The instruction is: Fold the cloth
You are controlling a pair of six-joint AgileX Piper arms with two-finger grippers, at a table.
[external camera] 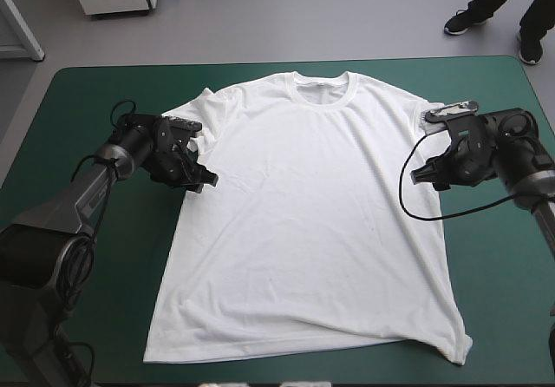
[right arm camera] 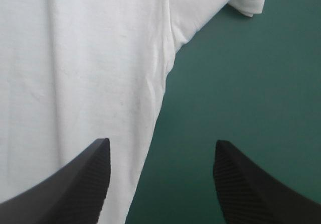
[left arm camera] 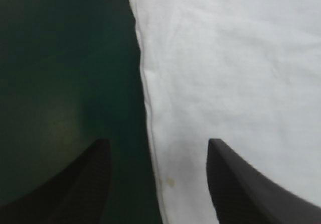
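The white T-shirt [external camera: 308, 222] lies spread flat on the teal-green cover, collar toward the far edge, hem near the front edge. My left gripper [external camera: 206, 179] is at the shirt's left side just below the left sleeve. It is open, and the shirt's side seam [left arm camera: 148, 108] runs between its fingers. My right gripper [external camera: 420, 175] is at the shirt's right side under the right sleeve. It is open too, straddling the shirt's edge [right arm camera: 158, 93] below the armpit. Neither gripper holds anything.
Bare teal-green cover [external camera: 512, 274] lies to the right of the shirt and to its left [external camera: 130, 257]. The shirt's hem corner [external camera: 455, 348] reaches close to the table's front edge.
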